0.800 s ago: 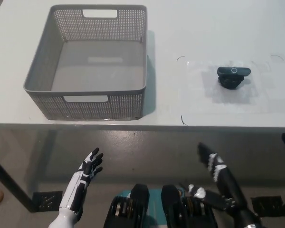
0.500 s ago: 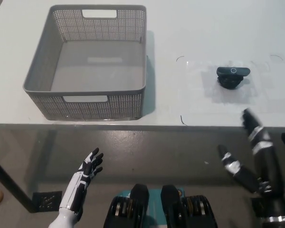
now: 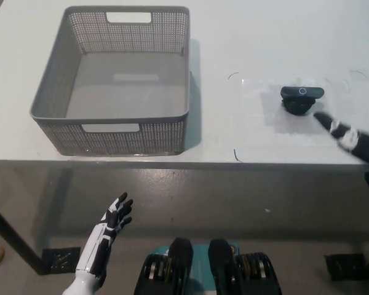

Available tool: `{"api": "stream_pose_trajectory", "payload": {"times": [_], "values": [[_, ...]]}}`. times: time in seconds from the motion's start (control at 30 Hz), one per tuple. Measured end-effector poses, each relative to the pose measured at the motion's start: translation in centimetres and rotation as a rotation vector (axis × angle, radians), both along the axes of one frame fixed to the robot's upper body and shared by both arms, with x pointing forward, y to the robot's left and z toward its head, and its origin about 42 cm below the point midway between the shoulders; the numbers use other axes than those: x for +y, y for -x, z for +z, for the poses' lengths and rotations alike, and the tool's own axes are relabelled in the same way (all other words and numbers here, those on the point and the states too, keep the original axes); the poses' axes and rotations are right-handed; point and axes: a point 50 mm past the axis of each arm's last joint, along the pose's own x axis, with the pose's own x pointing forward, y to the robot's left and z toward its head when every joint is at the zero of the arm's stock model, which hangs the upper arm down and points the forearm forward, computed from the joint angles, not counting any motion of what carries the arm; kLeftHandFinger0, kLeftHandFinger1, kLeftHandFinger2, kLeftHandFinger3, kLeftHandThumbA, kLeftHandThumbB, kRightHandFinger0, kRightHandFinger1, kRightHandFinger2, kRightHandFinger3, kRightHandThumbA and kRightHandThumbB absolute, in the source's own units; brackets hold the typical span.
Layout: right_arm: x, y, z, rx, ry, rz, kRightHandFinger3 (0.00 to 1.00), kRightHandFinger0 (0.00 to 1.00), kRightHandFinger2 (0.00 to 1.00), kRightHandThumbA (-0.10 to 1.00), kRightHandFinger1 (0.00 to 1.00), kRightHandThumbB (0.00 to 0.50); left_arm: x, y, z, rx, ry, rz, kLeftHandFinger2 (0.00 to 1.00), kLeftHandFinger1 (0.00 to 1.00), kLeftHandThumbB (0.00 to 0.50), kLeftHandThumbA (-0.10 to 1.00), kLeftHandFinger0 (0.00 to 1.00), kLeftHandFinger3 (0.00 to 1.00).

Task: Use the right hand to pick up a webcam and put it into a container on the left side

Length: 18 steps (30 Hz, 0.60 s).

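Right robot hand (image 3: 349, 137) beside webcam (image 3: 302, 99), grip unclear, basket (image 3: 114, 138) left, nothing between.

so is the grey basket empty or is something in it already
Empty: the grey basket shows only its bare floor, and the webcam sits on the table.

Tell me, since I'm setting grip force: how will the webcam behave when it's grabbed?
The webcam looks rigid and small, so probably light. Its wide bar sits on a narrower base, so a sideways nudge from the right hand might tip it. The hard, smooth-looking shell may slip in a loose grasp.
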Motion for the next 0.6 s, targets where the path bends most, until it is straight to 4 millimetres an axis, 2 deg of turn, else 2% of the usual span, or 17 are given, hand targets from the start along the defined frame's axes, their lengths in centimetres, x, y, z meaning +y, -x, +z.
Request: {"api": "stream_pose_trajectory", "payload": {"times": [0.03,0.17,0.2,0.23,0.27,0.3,0.37,0.47,0.6], "values": [[-0.3,-0.9,0.9,0.008,0.042,-0.009,1.0,1.0,1.0,0.97,1.0,0.386,0.0,0.1,-0.1,0.002,0.0,0.0,1.0,1.0,0.146,1.0,1.0,1.0],[-1.1,-4.6,3.1,0.08,0.182,-0.043,1.0,1.0,1.0,0.97,1.0,0.445,0.1,0.3,-0.3,0.009,-0.001,0.001,1.0,1.0,0.152,1.0,1.0,1.0],[-1.1,-4.6,3.1,0.08,0.182,-0.043,1.0,1.0,1.0,1.0,1.0,0.451,0.1,0.3,-0.3,0.009,-0.001,0.001,1.0,1.0,0.144,1.0,1.0,1.0],[-1.2,-6.6,4.3,0.121,0.252,-0.069,1.0,1.0,1.0,1.0,1.0,0.453,0.1,0.7,-0.5,0.016,0.0,0.002,1.0,1.0,0.13,1.0,1.0,1.0],[-1.1,-7.4,4.8,0.138,0.285,-0.079,1.0,1.0,1.0,0.99,1.0,0.454,0.2,1.0,-0.6,0.023,0.0,0.003,1.0,1.0,0.128,1.0,1.0,1.0],[-0.9,-8.2,5.1,0.158,0.312,-0.087,1.0,1.0,1.0,0.96,1.0,0.477,0.2,1.4,-0.9,0.03,0.0,0.005,1.0,1.0,0.127,1.0,1.0,1.0],[-0.4,-10.1,5.5,0.212,0.368,-0.101,1.0,1.0,1.0,0.96,1.0,0.499,0.3,2.3,-1.5,0.052,0.001,0.008,1.0,1.0,0.136,1.0,1.0,1.0],[0.4,-12.4,5.6,0.293,0.431,-0.123,1.0,1.0,1.0,0.92,1.0,0.5,0.4,3.1,-2.0,0.075,0.0,0.009,1.0,1.0,0.14,1.0,1.0,1.0],[1.0,-15.8,5.6,0.401,0.499,-0.152,1.0,1.0,1.0,0.97,1.0,0.5,0.4,3.3,-2.1,0.078,0.001,0.008,1.0,1.0,0.16,1.0,1.0,1.0]]}}
